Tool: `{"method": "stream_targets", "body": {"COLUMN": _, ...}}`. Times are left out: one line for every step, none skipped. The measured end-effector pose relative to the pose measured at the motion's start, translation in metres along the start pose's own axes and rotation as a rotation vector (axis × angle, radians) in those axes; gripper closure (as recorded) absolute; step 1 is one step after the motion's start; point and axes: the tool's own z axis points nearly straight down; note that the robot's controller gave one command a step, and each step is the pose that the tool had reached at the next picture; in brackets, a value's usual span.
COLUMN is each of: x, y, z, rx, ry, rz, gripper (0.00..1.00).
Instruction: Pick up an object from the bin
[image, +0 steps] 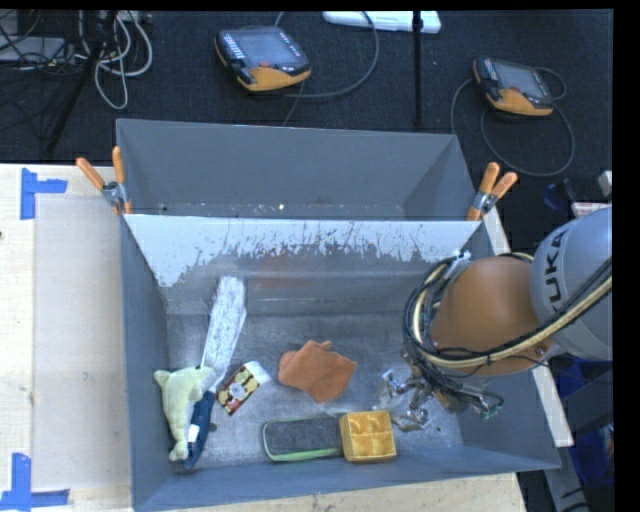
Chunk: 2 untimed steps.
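Looking past the bin to dark carpet at the back, with one orange-and-grey handheld pendant (262, 57) lying left of centre, a second pendant (515, 88) lying further right, and cables trailing from both. Looking down into a grey metal bin (290, 190), its sloped walls running down to a scuffed floor.

Finding the arm reaching in from the right, wearing a rounded orange cover (485, 315) and carrying looped black cables (425, 320) round its wrist. Spotting the fingers (405, 398) hanging low over the right side of the bin floor, just up and right of a yellow square block (368, 436) with a waffled top. Not managing to tell whether spread or closed, nor whether touching that block.

Noting the yellow block lying at the front of the floor, touching the right end of a dark grey pad with a green rim (300, 440). Noting a crumpled orange cloth (316, 370) lying near the middle, up and left of the block and apart from it.

Picking out, further left, a small red, white and yellow packet (240, 387), a pale green plush toy (183, 398) lying against a blue-handled thing (202, 425), and a long whitish strip (223, 322) slanting up toward the back wall, all well apart from the fingers.
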Motion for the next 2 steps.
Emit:
{"method": "stream_targets", "body": {"x": 0.0, "y": 0.0001, "z": 0.0, "rx": 0.0, "ry": 0.0, "rz": -0.001, "gripper": 1.0}}
{"method": "stream_targets", "body": {"x": -0.0037, "y": -0.0014, "z": 0.0002, "rx": -0.005, "ry": 0.011, "rz": 0.022, "gripper": 1.0}}
